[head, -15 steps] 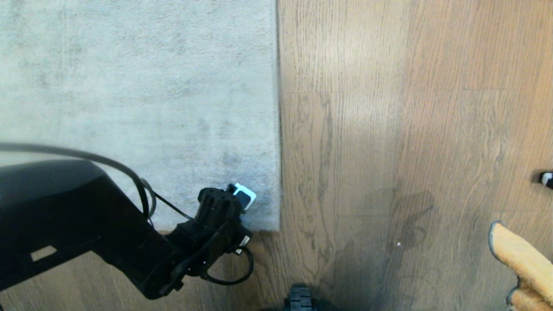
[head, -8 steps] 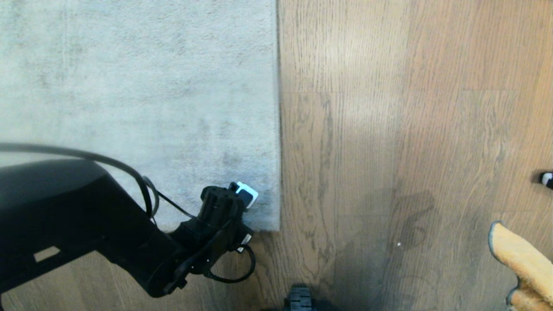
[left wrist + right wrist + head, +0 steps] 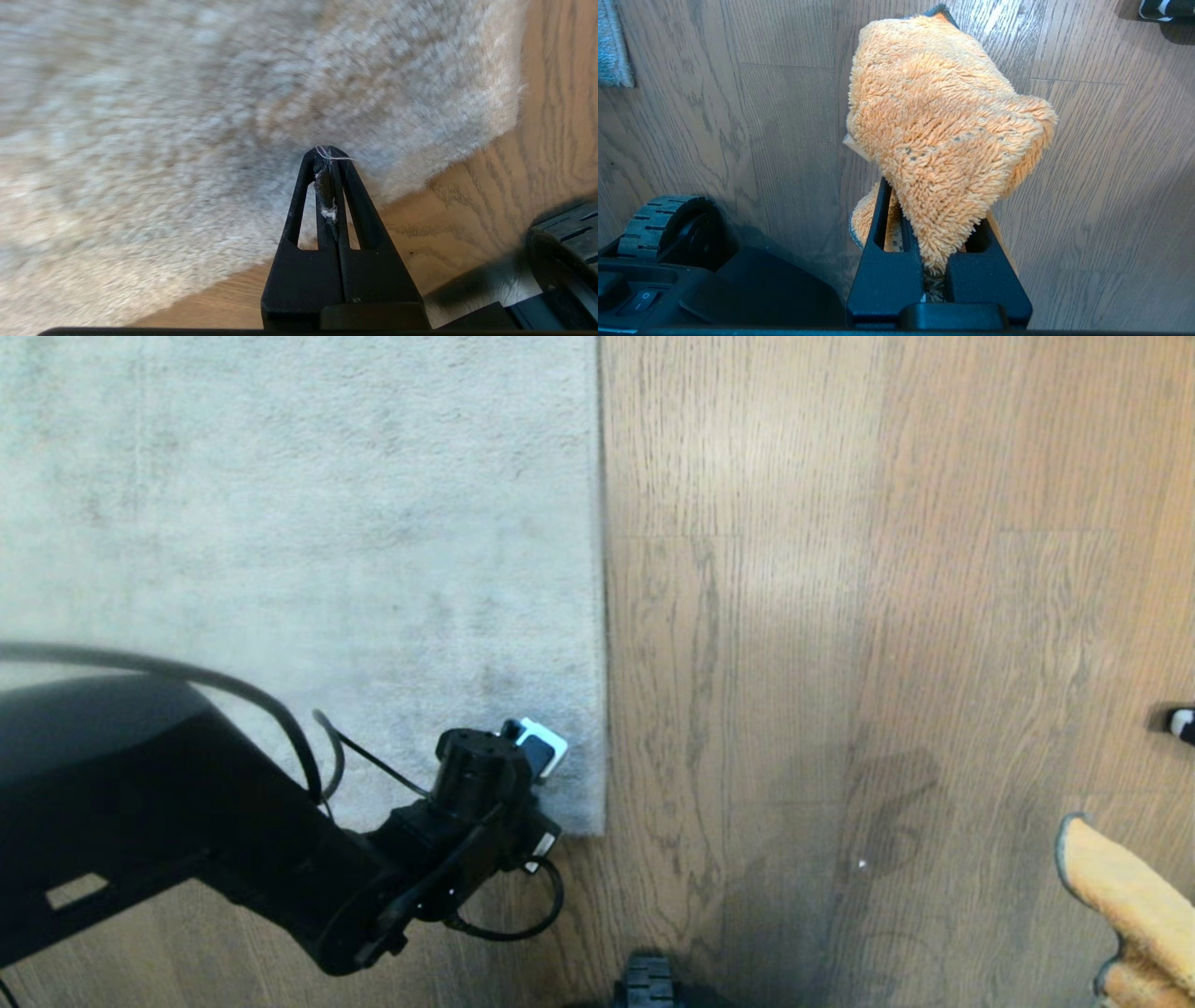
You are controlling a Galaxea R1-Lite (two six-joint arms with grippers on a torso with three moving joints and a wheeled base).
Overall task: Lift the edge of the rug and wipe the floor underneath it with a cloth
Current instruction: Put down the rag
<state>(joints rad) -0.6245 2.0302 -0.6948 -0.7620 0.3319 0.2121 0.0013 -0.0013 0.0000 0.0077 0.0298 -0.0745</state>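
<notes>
Right gripper [image 3: 936,219] nearest, parked low, fingers clamped on orange cloth [image 3: 943,116], ready for wiping. Farther, left gripper [image 3: 329,156] pinched closed, empty, over rug edge [image 3: 467,140] corner, flat on floor [image 3: 840,616].

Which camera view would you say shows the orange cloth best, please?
The right wrist view: the cloth fills the middle, clamped between the right gripper fingers above the floor. The head view catches only part of it at the frame's lower right edge. The left wrist view shows none.
</notes>
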